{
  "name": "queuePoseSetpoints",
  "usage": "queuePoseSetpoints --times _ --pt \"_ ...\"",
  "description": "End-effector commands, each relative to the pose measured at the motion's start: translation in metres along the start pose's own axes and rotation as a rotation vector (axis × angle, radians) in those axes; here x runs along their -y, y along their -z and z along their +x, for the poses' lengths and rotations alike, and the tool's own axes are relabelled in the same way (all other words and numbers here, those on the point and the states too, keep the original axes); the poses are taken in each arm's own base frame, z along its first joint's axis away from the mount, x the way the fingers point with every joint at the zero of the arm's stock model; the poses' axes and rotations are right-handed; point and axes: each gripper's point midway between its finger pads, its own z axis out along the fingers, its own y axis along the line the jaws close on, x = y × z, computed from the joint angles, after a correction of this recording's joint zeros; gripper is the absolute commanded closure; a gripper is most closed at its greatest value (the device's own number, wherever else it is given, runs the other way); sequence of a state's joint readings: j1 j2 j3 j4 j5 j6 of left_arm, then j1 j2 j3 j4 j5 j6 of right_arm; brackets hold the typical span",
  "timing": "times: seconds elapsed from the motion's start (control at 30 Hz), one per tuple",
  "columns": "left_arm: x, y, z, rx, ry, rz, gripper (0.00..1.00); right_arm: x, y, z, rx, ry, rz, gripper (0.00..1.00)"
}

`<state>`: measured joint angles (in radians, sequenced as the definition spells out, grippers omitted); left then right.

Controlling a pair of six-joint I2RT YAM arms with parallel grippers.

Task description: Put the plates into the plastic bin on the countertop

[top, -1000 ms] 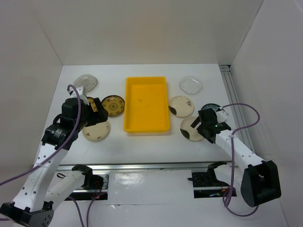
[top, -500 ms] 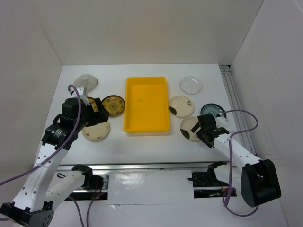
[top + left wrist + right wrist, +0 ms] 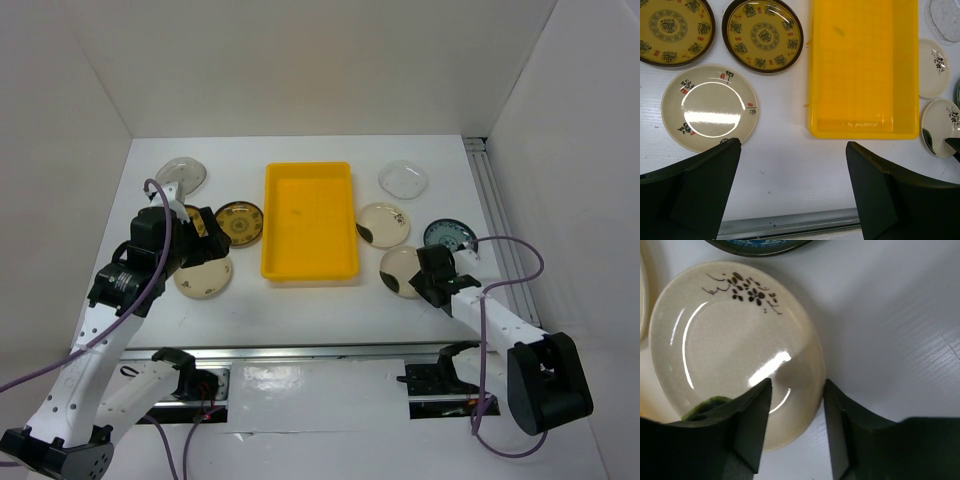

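Observation:
The yellow plastic bin point(image 3: 310, 215) lies empty at the middle of the white countertop point(image 3: 300, 300). Left of it are two yellow-and-brown plates point(image 3: 762, 34) point(image 3: 672, 27), a cream plate point(image 3: 710, 107) and a clear glass one point(image 3: 183, 172). My left gripper point(image 3: 792, 150) hangs wide open above bare countertop, near the cream plate. Right of the bin lie a clear plate point(image 3: 403, 179), a cream plate with a dark patch point(image 3: 382, 224), a blue-patterned plate point(image 3: 448, 234) and a flower-marked cream plate point(image 3: 730, 340). My right gripper point(image 3: 797, 387) is low and half-closed astride that plate's near rim, with a gap still showing.
White walls stand on three sides. A metal rail point(image 3: 495, 210) runs along the right wall, close to the blue plate. A purple cable point(image 3: 520, 250) loops off the right arm. The countertop's near edge point(image 3: 790, 222) is a metal strip.
My right gripper has slid toward the near edge onto the flower-marked cream plate's rim, and its jaws have narrowed from wide open. The left arm has not moved.

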<state>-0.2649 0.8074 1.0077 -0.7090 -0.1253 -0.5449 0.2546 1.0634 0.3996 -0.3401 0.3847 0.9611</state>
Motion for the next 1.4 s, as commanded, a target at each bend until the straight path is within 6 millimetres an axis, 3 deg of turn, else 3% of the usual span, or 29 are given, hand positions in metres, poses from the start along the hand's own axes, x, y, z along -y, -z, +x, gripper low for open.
queuePoseSetpoints --times 0.0,0.07,0.13,0.23,0.27,0.47,0.6,0.77,0.87,0.97,1.0,1.17,1.23,1.3,1.33,1.37 --pt "0.003 0.000 -0.011 0.044 -0.021 0.017 0.00 0.016 -0.005 0.012 -0.029 0.001 0.048 0.50" --pt "0.003 0.000 -0.011 0.044 -0.021 0.017 0.00 0.018 -0.005 0.013 -0.034 0.004 0.055 0.59" --pt "0.003 0.000 -0.011 0.044 -0.021 0.017 0.00 0.016 -0.004 0.012 -0.028 0.000 0.047 0.59" --pt "0.003 0.000 -0.011 0.044 -0.021 0.017 0.00 0.016 -0.002 0.014 -0.041 -0.008 0.042 0.84" --pt "0.003 0.000 -0.011 0.044 -0.021 0.017 0.00 0.015 -0.002 0.016 -0.051 -0.008 0.037 1.00" --pt "0.001 0.000 -0.011 0.048 -0.021 0.009 0.00 0.016 0.008 0.014 -0.048 -0.054 0.045 1.00" --pt "0.003 0.000 -0.011 0.044 -0.021 0.017 0.00 0.003 0.034 -0.014 0.056 -0.109 0.008 1.00" --pt "0.003 0.000 -0.011 0.044 -0.021 0.017 0.00 -0.015 0.071 -0.071 0.236 -0.170 -0.020 1.00" --pt "0.001 -0.006 -0.009 0.028 -0.023 -0.001 0.00 -0.025 0.081 -0.084 0.276 -0.136 -0.036 1.00" --pt "-0.002 -0.009 -0.008 0.023 -0.024 -0.017 0.00 -0.049 0.091 -0.095 0.317 -0.120 -0.113 1.00" --pt "-0.004 -0.011 -0.008 0.020 -0.016 -0.032 0.00 -0.067 0.099 -0.105 0.348 -0.115 -0.180 1.00" --pt "-0.011 -0.011 -0.009 0.030 0.009 -0.072 0.00 -0.134 0.118 -0.106 0.369 -0.044 -0.401 1.00" --pt "-0.011 -0.011 -0.009 0.030 0.009 -0.072 0.00 -0.174 0.135 -0.117 0.406 0.003 -0.529 1.00" --pt "-0.014 -0.014 -0.009 0.023 0.012 -0.084 0.00 -0.210 0.128 -0.100 0.344 0.093 -0.613 1.00" --pt "-0.014 -0.016 -0.008 0.015 0.011 -0.088 0.00 -0.233 0.138 -0.108 0.357 0.091 -0.671 1.00" --pt "-0.017 -0.016 -0.009 0.018 0.017 -0.096 0.00 -0.247 0.135 -0.105 0.352 0.138 -0.692 1.00"
